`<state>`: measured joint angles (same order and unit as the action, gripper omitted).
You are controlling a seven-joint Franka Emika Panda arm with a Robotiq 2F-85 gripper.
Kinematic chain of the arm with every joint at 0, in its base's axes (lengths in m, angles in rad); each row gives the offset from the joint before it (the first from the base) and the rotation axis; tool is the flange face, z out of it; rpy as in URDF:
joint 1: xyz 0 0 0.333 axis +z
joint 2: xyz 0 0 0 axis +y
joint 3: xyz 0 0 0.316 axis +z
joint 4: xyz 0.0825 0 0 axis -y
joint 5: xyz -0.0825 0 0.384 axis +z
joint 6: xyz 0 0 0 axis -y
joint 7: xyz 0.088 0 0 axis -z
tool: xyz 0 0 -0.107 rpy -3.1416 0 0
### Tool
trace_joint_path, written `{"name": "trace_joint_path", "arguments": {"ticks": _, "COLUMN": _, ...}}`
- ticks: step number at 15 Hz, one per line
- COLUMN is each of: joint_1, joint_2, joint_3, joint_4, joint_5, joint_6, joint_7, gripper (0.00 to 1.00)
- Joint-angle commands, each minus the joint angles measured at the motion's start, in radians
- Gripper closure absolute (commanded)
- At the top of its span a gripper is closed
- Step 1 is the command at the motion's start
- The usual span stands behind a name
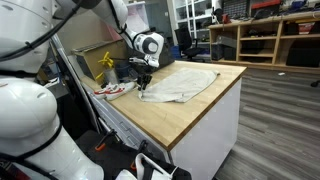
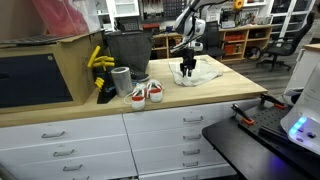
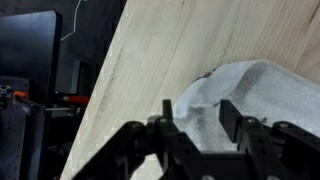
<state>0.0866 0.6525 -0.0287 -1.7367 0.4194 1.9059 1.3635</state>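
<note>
Found in an exterior view gripper [image 1: 143, 86] low over the end of white cloth [image 1: 185, 82] spread mid-countertop [image 1: 205, 115]; in an exterior view sneakers [image 2: 146, 94] near; in wrist view jaws parted, clamping nothing; judged liable to snag a fold, dragging cloth [image 3: 260, 85].

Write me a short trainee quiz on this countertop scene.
1. True or false: the gripper is over an edge of the white cloth.
2. The pair of shoes stands on: A) the floor, B) the wooden counter, C) a chair.
3. Fill in: in the wrist view, the jaws stand ____.
Key: 1 true; 2 B; 3 apart.
</note>
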Motion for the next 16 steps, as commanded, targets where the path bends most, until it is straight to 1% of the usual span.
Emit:
{"name": "trace_joint_path", "arguments": {"ticks": 1, "joint_1": -0.01, "joint_2": -0.031, "joint_3": 0.013, "joint_4": -0.021, "joint_5": 0.014, "joint_6": -0.007, "joint_7": 0.007, "gripper": 0.14}}
{"name": "trace_joint_path", "arguments": {"ticks": 2, "joint_1": -0.01, "joint_2": -0.032, "joint_3": 0.014, "joint_4": -0.022, "joint_5": 0.014, "joint_6": -0.007, "joint_7": 0.007, "gripper": 0.06}}
{"name": "trace_joint_path", "arguments": {"ticks": 3, "joint_1": -0.009, "joint_2": -0.033, "joint_3": 0.014, "joint_4": -0.025, "joint_5": 0.015, "joint_6": -0.003, "joint_7": 0.008, "gripper": 0.03}}
{"name": "trace_joint_path", "arguments": {"ticks": 4, "joint_1": -0.008, "joint_2": -0.033, "joint_3": 0.014, "joint_4": -0.026, "joint_5": 0.014, "joint_6": -0.002, "joint_7": 0.008, "gripper": 0.04}}
{"name": "trace_joint_path", "arguments": {"ticks": 5, "joint_1": -0.008, "joint_2": -0.034, "joint_3": 0.015, "joint_4": -0.028, "joint_5": 0.014, "joint_6": -0.003, "joint_7": 0.007, "gripper": 0.34}}
{"name": "trace_joint_path", "arguments": {"ticks": 6, "joint_1": -0.007, "joint_2": -0.034, "joint_3": 0.016, "joint_4": -0.029, "joint_5": 0.013, "joint_6": -0.002, "joint_7": 0.008, "gripper": 0.3}}
{"name": "trace_joint_path", "arguments": {"ticks": 7, "joint_1": -0.005, "joint_2": -0.035, "joint_3": 0.015, "joint_4": -0.03, "joint_5": 0.012, "joint_6": 0.002, "joint_7": 0.011, "gripper": 0.31}}
{"name": "trace_joint_path", "arguments": {"ticks": 8, "joint_1": -0.004, "joint_2": -0.036, "joint_3": 0.013, "joint_4": -0.032, "joint_5": 0.01, "joint_6": 0.006, "joint_7": 0.016, "gripper": 0.11}}
{"name": "trace_joint_path", "arguments": {"ticks": 10, "joint_1": 0.0, "joint_2": -0.037, "joint_3": 0.006, "joint_4": -0.036, "joint_5": 0.004, "joint_6": 0.021, "joint_7": 0.03, "gripper": 0.02}}
{"name": "trace_joint_path", "arguments": {"ticks": 11, "joint_1": 0.0, "joint_2": -0.036, "joint_3": 0.005, "joint_4": -0.037, "joint_5": 0.004, "joint_6": 0.025, "joint_7": 0.032, "gripper": 0.0}}
{"name": "trace_joint_path", "arguments": {"ticks": 13, "joint_1": 0.005, "joint_2": -0.037, "joint_3": -0.001, "joint_4": -0.041, "joint_5": -0.004, "joint_6": 0.035, "joint_7": 0.049, "gripper": 0.0}}
{"name": "trace_joint_path", "arguments": {"ticks": 16, "joint_1": 0.011, "joint_2": -0.049, "joint_3": -0.015, "joint_4": -0.057, "joint_5": -0.013, "joint_6": 0.019, "joint_7": 0.133, "gripper": 0.0}}
